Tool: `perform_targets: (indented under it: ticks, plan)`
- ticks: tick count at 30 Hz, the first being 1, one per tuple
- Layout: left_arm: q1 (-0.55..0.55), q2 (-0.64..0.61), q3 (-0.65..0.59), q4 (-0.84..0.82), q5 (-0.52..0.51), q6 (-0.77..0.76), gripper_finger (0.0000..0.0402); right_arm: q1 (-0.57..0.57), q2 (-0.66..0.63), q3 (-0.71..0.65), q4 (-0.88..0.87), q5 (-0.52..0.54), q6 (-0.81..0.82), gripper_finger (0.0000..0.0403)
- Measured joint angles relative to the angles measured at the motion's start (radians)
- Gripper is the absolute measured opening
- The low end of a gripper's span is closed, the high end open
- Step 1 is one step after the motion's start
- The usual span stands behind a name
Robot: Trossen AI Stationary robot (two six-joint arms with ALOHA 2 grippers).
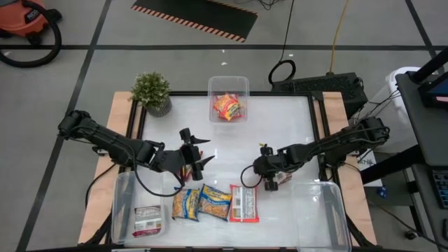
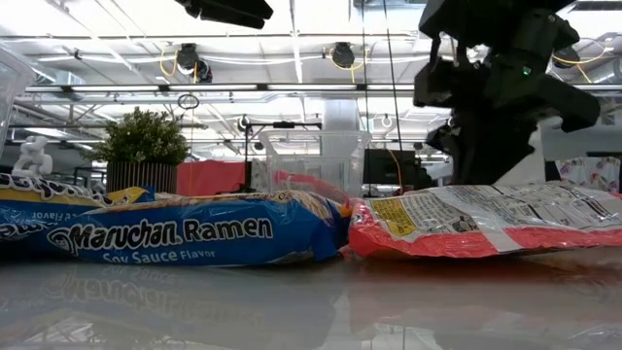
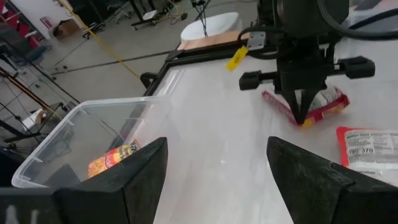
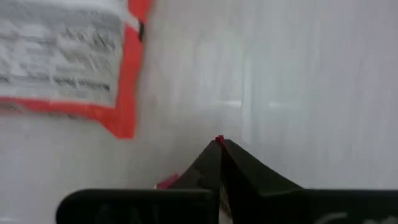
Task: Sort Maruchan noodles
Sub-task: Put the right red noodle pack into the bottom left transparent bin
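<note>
From above, the white table carries three clear bins. The far bin at the table's middle holds a red-orange noodle packet. The near-left bin holds a red and white packet. The near-right bin shows nothing inside. Between the two near bins lie two yellow-blue packets side by side, touching, and just beside them a red packet with a white label. The left gripper hangs over the table's middle-left with its fingers spread, holding nothing. The right gripper is down at a small red packet near the near-right bin. A potted plant stands at the far-left corner.

At table height, a blue packet reading Maruchan Ramen lies flat in front, touching the red packet with printed white panel. The right arm comes down behind that red packet; its fingertips are hidden.

The left wrist camera looks between its own spread dark fingers toward the right gripper, whose fingers are pressed together, pinching the edge of the small red packet on the table. The far bin with its red-orange packet sits off to one side.

The right wrist camera shows its own fingers shut to a point with a sliver of red at the tip, and the red, white-labelled packet lying apart.
</note>
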Motion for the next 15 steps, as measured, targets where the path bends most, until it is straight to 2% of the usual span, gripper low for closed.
perform_targets:
  ticks: [9,15]
  plan:
    - [0.022,0.000,0.000,0.060,-0.001,0.051,0.0280,-0.038,-0.148,0.001,0.203,0.010,-0.110,0.0002]
    - [0.050,0.000,0.000,0.062,-0.001,0.033,0.0280,-0.045,-0.291,0.002,0.358,0.158,-0.176,0.0001]
